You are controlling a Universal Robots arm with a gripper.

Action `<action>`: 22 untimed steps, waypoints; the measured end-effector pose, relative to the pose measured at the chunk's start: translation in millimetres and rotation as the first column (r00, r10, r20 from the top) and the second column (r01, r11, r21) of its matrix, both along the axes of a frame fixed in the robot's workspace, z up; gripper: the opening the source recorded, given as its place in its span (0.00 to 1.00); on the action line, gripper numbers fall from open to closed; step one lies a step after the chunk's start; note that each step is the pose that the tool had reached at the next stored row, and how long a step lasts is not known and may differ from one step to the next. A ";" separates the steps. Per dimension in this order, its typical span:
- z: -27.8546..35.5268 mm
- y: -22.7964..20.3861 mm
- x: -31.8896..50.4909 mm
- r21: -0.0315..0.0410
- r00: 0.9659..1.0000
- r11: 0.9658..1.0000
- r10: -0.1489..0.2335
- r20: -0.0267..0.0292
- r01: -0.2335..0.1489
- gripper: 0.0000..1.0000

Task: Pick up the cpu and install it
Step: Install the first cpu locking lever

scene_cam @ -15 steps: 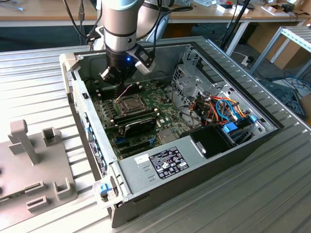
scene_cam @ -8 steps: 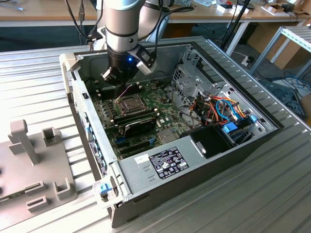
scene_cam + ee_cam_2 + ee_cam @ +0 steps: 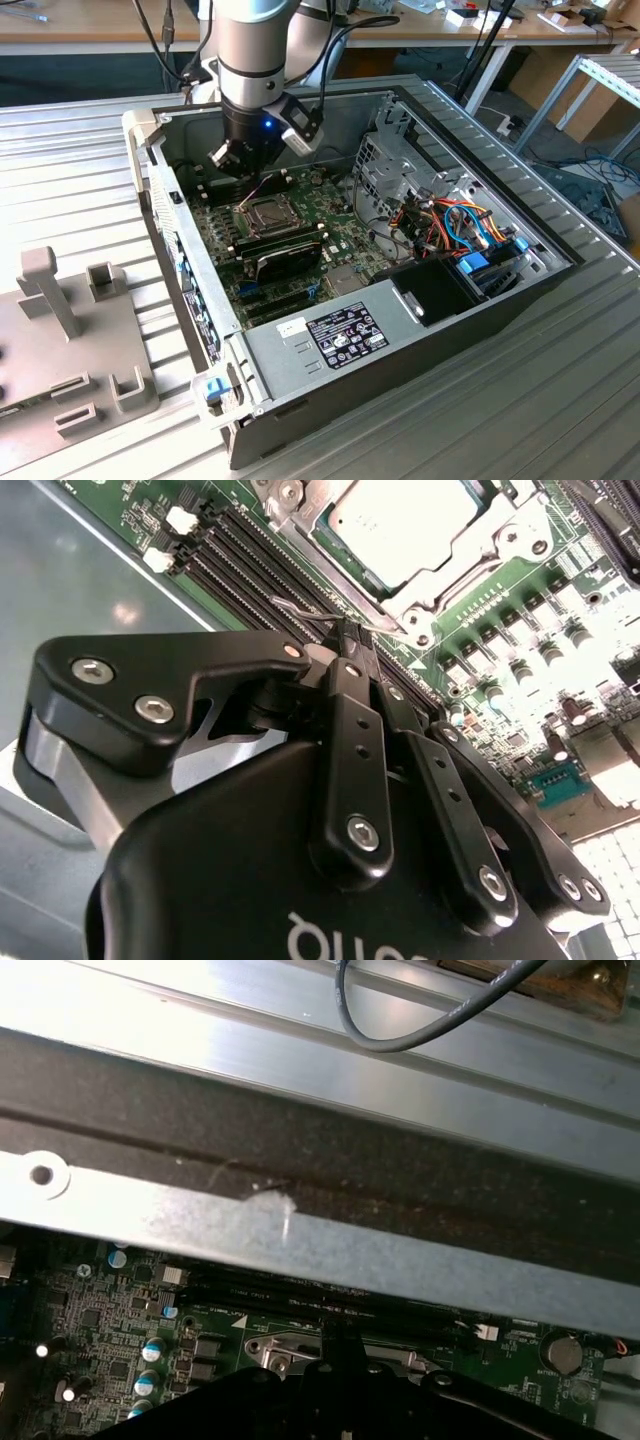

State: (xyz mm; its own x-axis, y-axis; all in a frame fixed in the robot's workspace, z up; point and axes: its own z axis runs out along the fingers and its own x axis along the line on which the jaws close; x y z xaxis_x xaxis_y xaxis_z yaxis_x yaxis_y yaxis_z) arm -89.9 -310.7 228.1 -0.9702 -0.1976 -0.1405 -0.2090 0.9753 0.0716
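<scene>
Sitting in its socket (image 3: 420,550), the cpu (image 3: 405,525) shows its silvery top face up in the second wrist view, already seated flat inside the metal frame, so the placing part of the work looks done. In the exterior view the socket (image 3: 265,215) lies near the middle of the green board (image 3: 300,250), inside the open case (image 3: 480,130).

A thin wire lever (image 3: 330,615) runs along the socket's edge, and the gripper (image 3: 350,640) has its tips right at it. The fingers (image 3: 350,720) are drawn together with no visible gap, nothing bulky between them; whether they pinch the lever or only press on it I cannot tell. That placing suggests the lever is being worked to lock the frame down over the chip.

Dark memory slots (image 3: 245,565) lie just beside the lever, between socket and case wall. In the exterior view the arm (image 3: 255,60) comes down over the far part of the case, with a black module (image 3: 285,262) just nearer than the socket and the power supply (image 3: 340,335) nearest of all.
</scene>
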 end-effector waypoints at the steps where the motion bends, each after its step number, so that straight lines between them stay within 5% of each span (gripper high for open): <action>1: -0.4 0.0 0.0 0.000 1.000 1.000 0.000 0.000 0.000 0.11; 22: -6.4 0.0 3.0 -0.001 1.000 1.000 0.000 0.000 0.000 0.11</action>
